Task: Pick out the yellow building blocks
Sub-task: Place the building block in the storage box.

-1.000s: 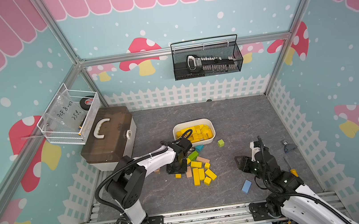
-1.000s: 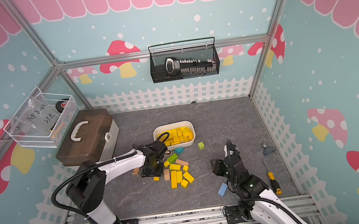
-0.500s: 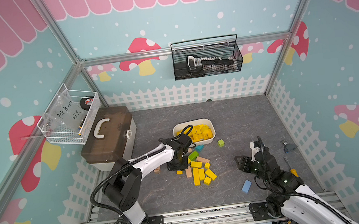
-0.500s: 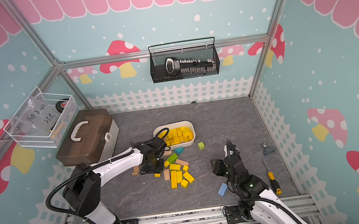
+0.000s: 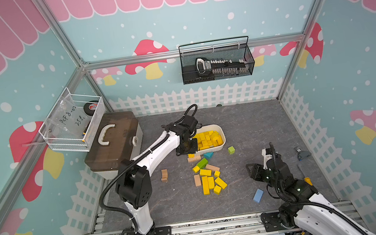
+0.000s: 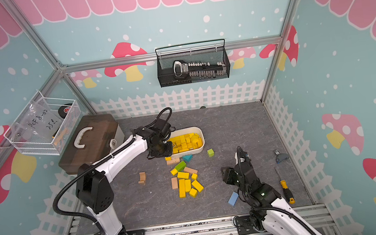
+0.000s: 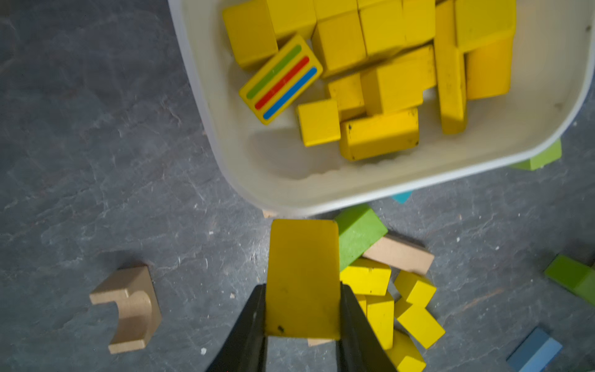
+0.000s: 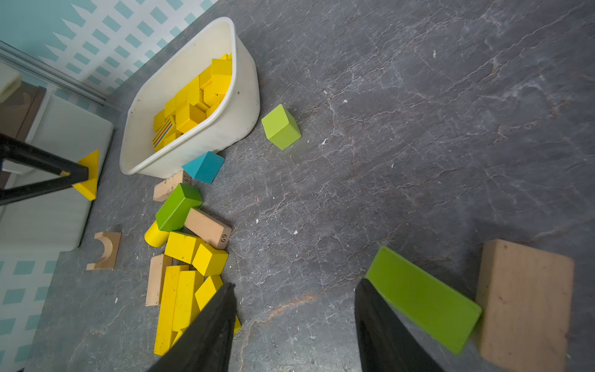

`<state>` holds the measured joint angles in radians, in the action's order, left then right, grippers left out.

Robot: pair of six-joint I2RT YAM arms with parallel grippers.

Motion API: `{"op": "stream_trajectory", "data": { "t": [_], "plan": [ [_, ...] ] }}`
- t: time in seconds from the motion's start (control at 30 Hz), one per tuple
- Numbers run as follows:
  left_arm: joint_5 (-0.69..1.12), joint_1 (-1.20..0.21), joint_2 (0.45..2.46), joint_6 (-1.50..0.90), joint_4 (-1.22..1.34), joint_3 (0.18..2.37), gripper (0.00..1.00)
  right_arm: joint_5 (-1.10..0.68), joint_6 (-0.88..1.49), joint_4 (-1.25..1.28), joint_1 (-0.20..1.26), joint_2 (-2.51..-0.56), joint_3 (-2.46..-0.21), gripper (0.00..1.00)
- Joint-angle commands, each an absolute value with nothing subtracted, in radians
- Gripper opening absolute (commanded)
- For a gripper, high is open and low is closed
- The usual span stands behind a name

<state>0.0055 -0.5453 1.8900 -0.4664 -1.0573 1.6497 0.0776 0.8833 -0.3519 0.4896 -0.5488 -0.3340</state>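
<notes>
My left gripper (image 7: 302,288) is shut on a flat yellow block (image 7: 302,277). It hangs over the floor just short of the near end of the white tub (image 7: 206,106), as both top views show (image 5: 187,146) (image 6: 160,149). The tub (image 5: 222,143) holds several yellow building blocks (image 5: 208,138), one of them striped (image 7: 281,79). More yellow blocks (image 5: 208,184) (image 8: 183,290) lie loose in a pile on the floor. My right gripper (image 8: 294,283) (image 5: 253,172) is open and empty, low over bare floor to the right of that pile.
A green block (image 5: 202,162), tan blocks (image 5: 197,179), a teal prism (image 5: 208,155) and a green cube (image 5: 231,150) mix with the pile. A tan arch (image 5: 164,175) lies to the left. A brown toolbox (image 5: 112,142) stands at the back left. A blue block (image 5: 258,195) and a screwdriver (image 6: 286,189) lie near my right arm.
My left gripper has closed on a yellow block at the pile, lifted it and carried it back toward the tub. The right arm has not moved.
</notes>
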Motion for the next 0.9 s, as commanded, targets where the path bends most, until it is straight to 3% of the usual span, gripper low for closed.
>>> {"op": "stream_trajectory", "data": {
  "t": [0.0, 0.43, 0.87],
  "plan": [
    [0.043, -0.511, 1.963, -0.432, -1.108, 1.757, 0.25, 0.08, 0.874, -0.358, 0.482, -0.562, -0.334, 0.59],
    [0.029, -0.435, 2.323, -0.391, -1.259, 2.242, 0.25, 0.077, 0.87, -0.334, 0.474, -0.598, -0.334, 0.59],
    [0.0, -0.415, 2.422, -0.357, -1.293, 2.301, 0.28, 0.069, 0.87, -0.332, 0.462, -0.598, -0.334, 0.59]
  ]
}}
